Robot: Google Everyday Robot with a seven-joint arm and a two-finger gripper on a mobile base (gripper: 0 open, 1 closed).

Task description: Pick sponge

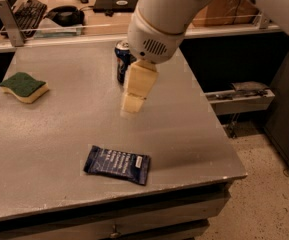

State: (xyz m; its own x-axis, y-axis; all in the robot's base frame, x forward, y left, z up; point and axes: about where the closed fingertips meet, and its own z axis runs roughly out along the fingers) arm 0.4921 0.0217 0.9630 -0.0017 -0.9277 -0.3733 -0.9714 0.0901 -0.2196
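We've got the gripper (135, 91) hanging over the middle of the worktop (59, 129), pale pads pointing down, just in front of the blue can (122, 59) at its twelve o'clock. How wide the jaws stand we cannot tell from here. The sponge isn't in them, that much is plain.

The sponge (24, 86) lies flat at nine o'clock from the gripper, well apart from it, near the worktop's left edge. Dark green scouring face up, pale yellow foam below, wavy outline. We'd call it very light and soft: it will squash under the jaws rather than resist, and the rough top should give good grip, so slipping looks unlikely. Nothing fragile here. Our pick would be across the narrow waist, jaws closing on the two long wavy sides and coming down low enough to catch the foam. There's open room all round it for that.

At six o'clock from the gripper a dark blue snack packet (117, 165) lies flat, clear of the route to the sponge.

The worktop is matte grey, level and lightly speckled. Beyond its far rail we see a desk with a keyboard (29, 11) at eleven o'clock. Off to three o'clock there's a low metal shelf (239, 96) above a speckled floor (264, 194).
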